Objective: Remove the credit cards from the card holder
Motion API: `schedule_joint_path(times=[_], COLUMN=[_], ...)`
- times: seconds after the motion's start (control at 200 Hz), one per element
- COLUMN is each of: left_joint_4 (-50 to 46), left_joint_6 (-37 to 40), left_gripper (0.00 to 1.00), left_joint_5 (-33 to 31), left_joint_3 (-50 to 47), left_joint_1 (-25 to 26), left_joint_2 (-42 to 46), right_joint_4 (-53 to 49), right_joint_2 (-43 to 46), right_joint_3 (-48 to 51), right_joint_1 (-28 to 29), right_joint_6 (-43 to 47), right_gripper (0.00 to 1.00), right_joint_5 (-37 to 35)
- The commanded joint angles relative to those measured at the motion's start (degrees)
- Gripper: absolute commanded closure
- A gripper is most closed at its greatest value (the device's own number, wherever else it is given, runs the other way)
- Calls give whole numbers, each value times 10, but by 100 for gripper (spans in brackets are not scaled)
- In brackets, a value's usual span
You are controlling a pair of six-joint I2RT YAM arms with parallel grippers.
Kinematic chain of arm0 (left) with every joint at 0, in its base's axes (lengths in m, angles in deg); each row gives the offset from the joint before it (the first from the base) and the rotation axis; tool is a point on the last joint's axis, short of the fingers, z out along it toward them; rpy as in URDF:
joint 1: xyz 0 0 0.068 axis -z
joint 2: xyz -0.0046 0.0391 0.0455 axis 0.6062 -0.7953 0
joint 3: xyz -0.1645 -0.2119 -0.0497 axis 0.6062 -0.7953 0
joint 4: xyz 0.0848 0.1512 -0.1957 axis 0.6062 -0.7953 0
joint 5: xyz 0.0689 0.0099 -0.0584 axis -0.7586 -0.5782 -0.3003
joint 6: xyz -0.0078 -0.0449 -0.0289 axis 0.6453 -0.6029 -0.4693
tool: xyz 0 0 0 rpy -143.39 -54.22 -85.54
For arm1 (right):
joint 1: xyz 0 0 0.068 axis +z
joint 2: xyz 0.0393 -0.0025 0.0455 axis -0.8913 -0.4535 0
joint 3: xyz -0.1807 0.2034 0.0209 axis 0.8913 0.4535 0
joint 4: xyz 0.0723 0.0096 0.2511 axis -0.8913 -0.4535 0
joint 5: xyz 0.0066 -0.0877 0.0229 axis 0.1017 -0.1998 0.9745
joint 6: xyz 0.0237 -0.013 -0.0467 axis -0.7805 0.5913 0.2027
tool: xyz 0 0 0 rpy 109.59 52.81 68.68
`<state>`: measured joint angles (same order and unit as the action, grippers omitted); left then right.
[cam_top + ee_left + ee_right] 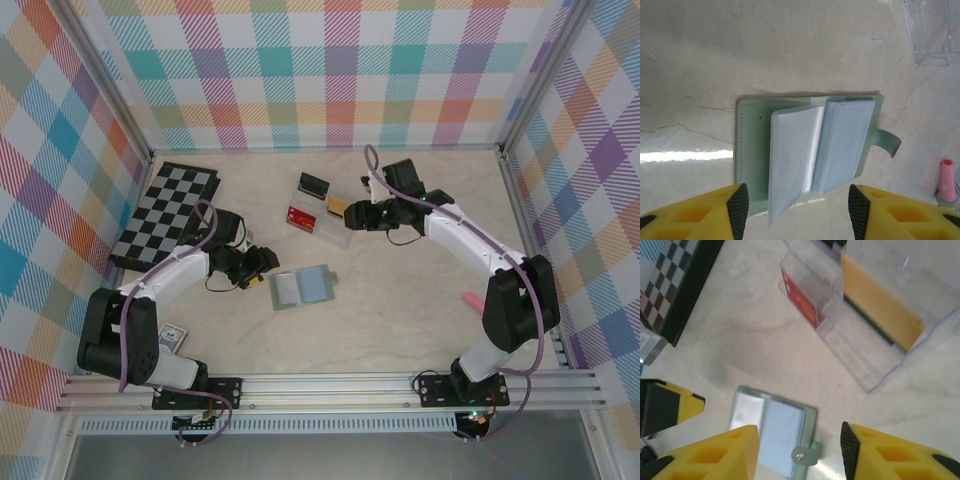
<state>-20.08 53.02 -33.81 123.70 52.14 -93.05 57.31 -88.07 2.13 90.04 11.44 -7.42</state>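
- I see the card holder (303,288) lying open and flat on the marbled table (400,330), roughly midway between the two arms, with its strap tab pointing to the right.
- From the left wrist camera its pale blue and whitish sleeves fan up from the grey-green cover.
- My left gripper (798,212) sits low beside the holder's left edge. Its jaws stand apart with nothing pinched between the black pads (738,207).
- My right gripper (800,450) hangs above the table at the right side of the clear plastic tray (865,372). Its yellow fingers are spread and hold nothing.
- Three credit cards stand on edge in the tray: a red card (802,304) in one slot, a yellow-orange card (880,307) in a neighbouring one, and a black card.
- The tray lies beyond the holder, well apart from it.
- A folded chessboard (165,212) sits at the far left.
- A pink cone-shaped item (470,299) lies to the right, near the right arm.
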Motion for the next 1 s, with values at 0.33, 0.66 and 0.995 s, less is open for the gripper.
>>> schedule_joint_path(times=[0.33, 0.66, 0.995], left_joint_4=[50, 67, 2], left_joint_6=[-3, 8, 37], left_gripper=[61, 92, 75], left_joint_5=[28, 58, -3], left_joint_3=[14, 55, 92], left_joint_1=[28, 41, 43], left_joint_2=[-103, -141, -133], right_joint_4=[25, 30, -1], right_joint_2=[-35, -99, -148], right_joint_3=[47, 46, 26], right_joint_1=[124, 162, 193], right_joint_6=[-147, -179, -216], right_gripper=[49, 53, 56], right_joint_5=[-30, -24, -80])
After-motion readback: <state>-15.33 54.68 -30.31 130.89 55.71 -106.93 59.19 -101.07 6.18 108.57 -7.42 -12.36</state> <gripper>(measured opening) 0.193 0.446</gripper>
